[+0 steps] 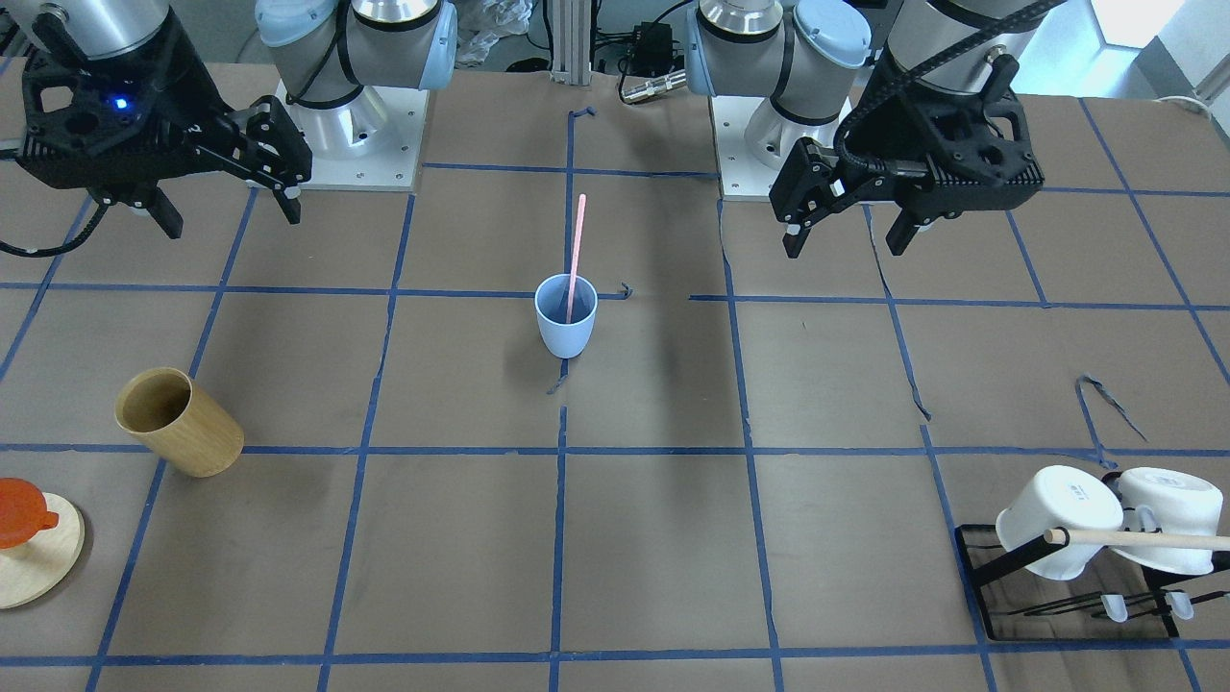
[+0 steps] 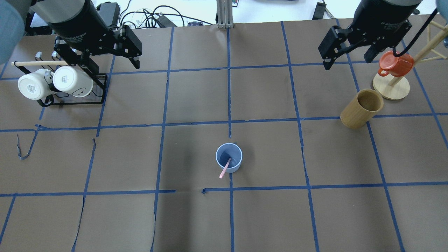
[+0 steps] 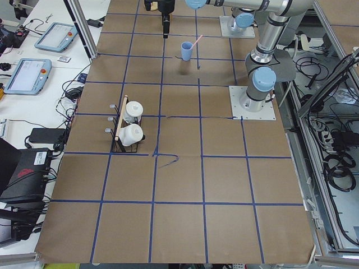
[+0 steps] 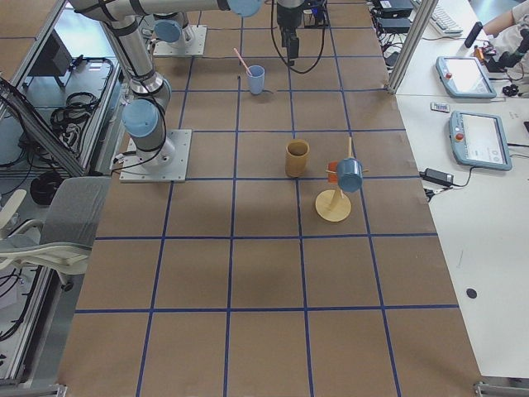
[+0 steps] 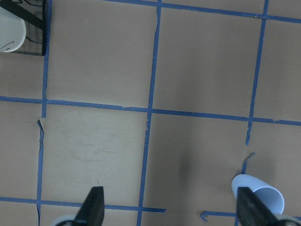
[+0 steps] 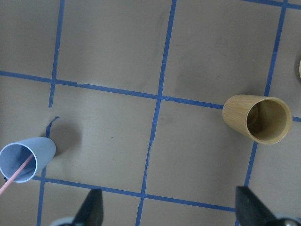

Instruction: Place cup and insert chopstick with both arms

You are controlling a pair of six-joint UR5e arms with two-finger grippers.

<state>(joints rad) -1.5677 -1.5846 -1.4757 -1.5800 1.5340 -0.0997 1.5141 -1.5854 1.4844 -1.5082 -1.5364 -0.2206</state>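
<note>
The pale blue cup (image 1: 565, 322) stands upright near the table's middle, also in the overhead view (image 2: 235, 157). The pink chopstick (image 1: 577, 245) stands inside it and leans over the rim toward the robot (image 2: 224, 170). My left gripper (image 1: 846, 245) is open and empty, raised well off to one side of the cup (image 2: 110, 68). My right gripper (image 1: 233, 223) is open and empty, raised on the other side (image 2: 347, 64). The left wrist view shows the cup (image 5: 257, 194) by its lower right edge. The right wrist view shows the cup (image 6: 26, 157) with the chopstick (image 6: 16, 175).
A tan wooden cup (image 2: 360, 108) stands on the right arm's side, beside a wooden stand (image 2: 391, 87) holding an orange cup (image 2: 395, 64). A black rack (image 2: 101, 91) with two white mugs (image 2: 52, 84) and a wooden rod (image 2: 38, 63) sits out in front of the left arm.
</note>
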